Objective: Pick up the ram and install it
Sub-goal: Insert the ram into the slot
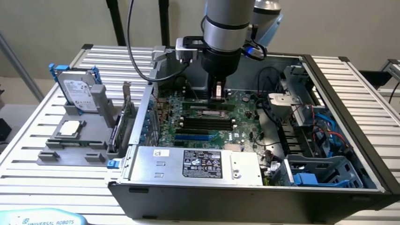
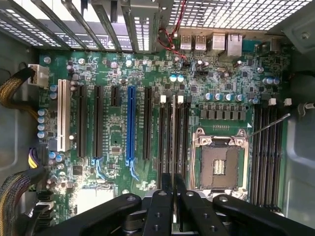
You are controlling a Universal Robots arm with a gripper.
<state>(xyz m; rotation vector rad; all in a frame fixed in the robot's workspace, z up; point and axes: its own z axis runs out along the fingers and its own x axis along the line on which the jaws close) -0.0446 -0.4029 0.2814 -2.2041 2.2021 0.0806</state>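
Hand (image 1: 218, 97) pinched narrow on thin green ram stick (image 2: 173, 132), above black slots (image 1: 203, 123) of green motherboard (image 1: 242, 123), twelve o'clock from grey labelled box (image 1: 194, 164), exterior view.

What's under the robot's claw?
The green motherboard with its black slots and the empty processor socket. The claw grips the ram edge-on, hiding the slot directly beneath.

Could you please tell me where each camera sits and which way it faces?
Exterior view: above the open computer case, looking down into it; arm and fingers show.
Wrist view: on the wrist, facing the motherboard; fingers pinching the ram show.
Shared: the motherboard and the fingers.
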